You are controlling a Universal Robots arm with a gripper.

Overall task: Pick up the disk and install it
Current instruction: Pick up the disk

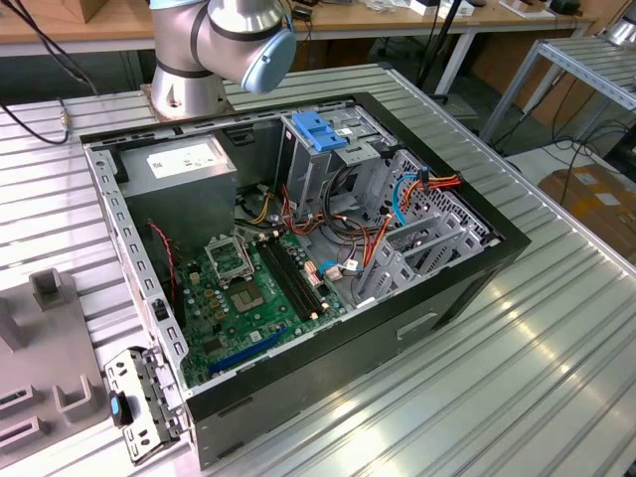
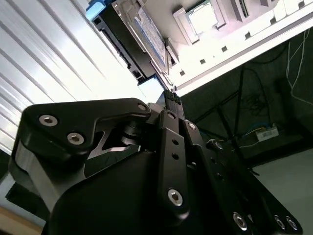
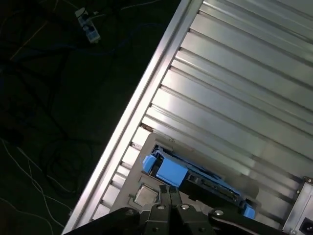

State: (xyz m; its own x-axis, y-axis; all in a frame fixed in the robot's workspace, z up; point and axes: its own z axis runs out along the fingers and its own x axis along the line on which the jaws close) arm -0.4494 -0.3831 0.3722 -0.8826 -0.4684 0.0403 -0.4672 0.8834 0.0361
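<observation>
Disk [image 3: 198, 183] sat in a pale grey holder plate [image 3: 133, 178] right at the edge of the bench [image 3: 234, 73], as the first wrist view showed; flat or on edge, couldn't tell. Bench top was ribbed alu. slats, bright & reflective, w/ long parallel grooves. Past the edge the floor [image 3: 58, 98] was dark, w/ thin loose cables [image 3: 29, 161] trailing over it.

Disk body was dark grey metal framed by a glossy bright-blue plastic rail w/ a blocky tab at one end. In the second wrist view its white-blue label faced the camera.

The gripper [image 3: 170, 190] was matt black w/ silver screw heads. Its jaws looked closed, tips pressed together w/ no gap, well above the disk. Not touching it.

In the exterior view an open black PC case [image 1: 467, 268] lay on the same slatted bench. Inside it were:
- a green mobo [image 1: 243, 298]
- a tall grey sheet-metal cage [image 1: 308, 174] w/ a blue plastic handle
- a grey PSU box [image 1: 189, 189] w/ a white sticker
- red, orange & blue wiring

The arm [image 1: 224, 40], grey w/ a pale-blue joint cap, stood behind the case. A grey fixture block [image 1: 50, 368] lay at the exterior view's left. Wooden benches [image 1: 99, 20] ran along the back of the room.
</observation>
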